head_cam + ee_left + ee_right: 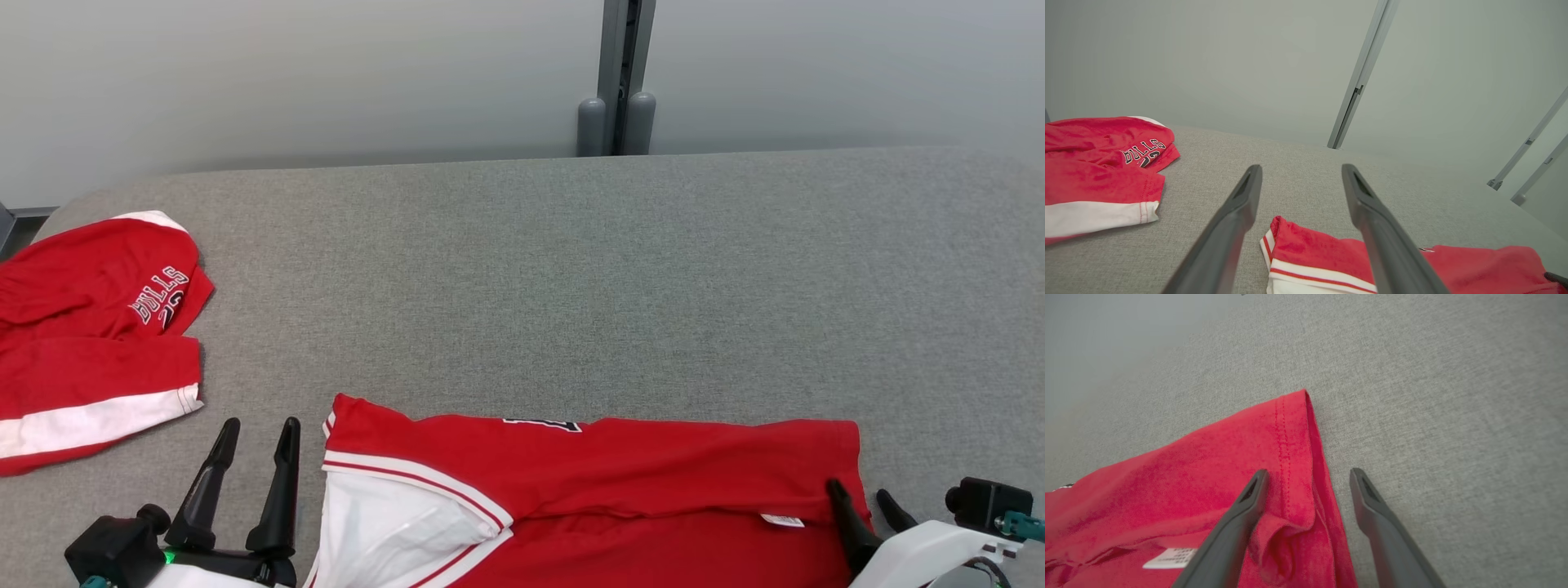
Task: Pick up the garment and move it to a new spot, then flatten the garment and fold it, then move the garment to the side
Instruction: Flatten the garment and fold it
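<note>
A red garment [637, 482] with white and red trim lies folded along the near edge of the grey table [571, 269]; a white label shows near its right end. My left gripper [260, 425] stands open just left of its trimmed left end [1306, 257], which shows between the fingers in the left wrist view. At the right end my right gripper [861, 494] is open, straddling the stitched hem [1294, 465], one finger [1237, 522] over the cloth and the other [1384, 522] over bare table.
A second red and white garment [90, 335] with "BULLS" lettering lies bunched at the table's left edge. A grey post [618, 82] stands against the pale wall behind the table.
</note>
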